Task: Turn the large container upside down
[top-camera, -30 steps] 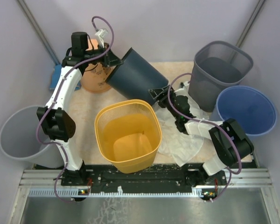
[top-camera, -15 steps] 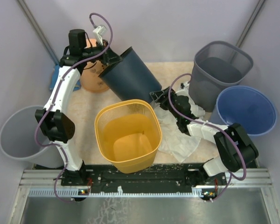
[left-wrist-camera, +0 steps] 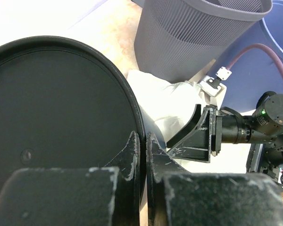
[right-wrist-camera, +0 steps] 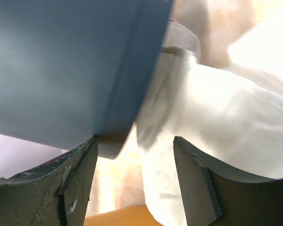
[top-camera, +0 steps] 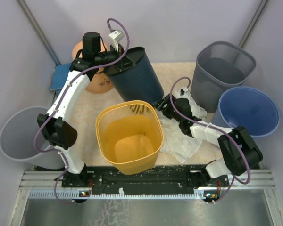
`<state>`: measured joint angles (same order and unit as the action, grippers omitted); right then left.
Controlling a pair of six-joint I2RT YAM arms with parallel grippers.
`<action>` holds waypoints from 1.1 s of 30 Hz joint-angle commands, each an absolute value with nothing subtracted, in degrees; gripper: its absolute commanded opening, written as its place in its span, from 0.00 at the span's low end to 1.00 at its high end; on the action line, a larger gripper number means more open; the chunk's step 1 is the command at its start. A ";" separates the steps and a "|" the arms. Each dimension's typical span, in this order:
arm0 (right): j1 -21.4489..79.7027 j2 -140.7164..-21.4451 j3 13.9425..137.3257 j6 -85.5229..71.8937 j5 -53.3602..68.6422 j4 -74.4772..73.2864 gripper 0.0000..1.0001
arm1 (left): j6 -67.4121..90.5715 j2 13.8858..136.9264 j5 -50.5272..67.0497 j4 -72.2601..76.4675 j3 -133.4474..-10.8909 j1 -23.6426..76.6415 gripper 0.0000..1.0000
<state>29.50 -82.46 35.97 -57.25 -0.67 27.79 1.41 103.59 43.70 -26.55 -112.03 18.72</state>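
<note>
Dark blue bin's base rim is pinched between left gripper (left-wrist-camera: 143,141) jaws; its open-end rim lies at the spread right gripper (right-wrist-camera: 134,146) jaws.

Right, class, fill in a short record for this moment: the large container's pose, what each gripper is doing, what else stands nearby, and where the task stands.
Container: dark blue bin, tilted, closed base facing the left wrist camera
Left gripper: shut on the bin's base rim
Right gripper: open, at the bin's lower edge; whether they touch is unclear
Nearby: yellow basket in front, grey mesh bin and blue bucket to the right, white cloth under the right arm
Task status: bin not yet upside down
</note>
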 commanded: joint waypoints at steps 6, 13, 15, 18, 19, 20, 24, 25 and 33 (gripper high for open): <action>29.79 -71.15 34.92 -57.45 -13.12 5.91 0.66 | 0.76 98.01 46.81 -18.32 -113.80 20.52 0.00; 29.79 -65.31 36.48 -51.74 -14.88 -0.29 0.72 | -0.10 97.66 46.61 -18.00 -113.43 20.61 0.00; 29.79 -63.47 37.64 -48.51 -14.32 -0.52 0.73 | -0.59 97.36 46.26 -18.19 -113.41 20.65 0.00; 29.79 -61.23 39.73 -43.48 -13.15 0.03 0.77 | -0.54 96.90 45.44 -17.86 -113.54 20.64 0.00; 29.79 -60.52 40.67 -41.58 -12.56 0.22 0.77 | -0.52 96.99 45.36 -17.78 -113.77 20.63 0.00; 29.79 -59.94 41.98 -39.50 -12.39 0.01 0.77 | -0.45 96.97 45.10 -17.68 -113.82 20.65 0.00; 29.79 -56.96 45.60 -32.54 -12.75 -3.13 0.77 | -1.00 96.94 43.93 -17.95 -113.54 20.65 0.00; 29.82 -56.00 46.33 -30.86 -13.38 -4.12 0.77 | -1.13 96.90 43.57 -18.01 -113.48 20.63 0.00; 29.84 -51.12 46.30 -26.28 -7.74 -1.07 0.73 | -2.53 99.18 44.23 -18.80 -116.19 20.65 0.00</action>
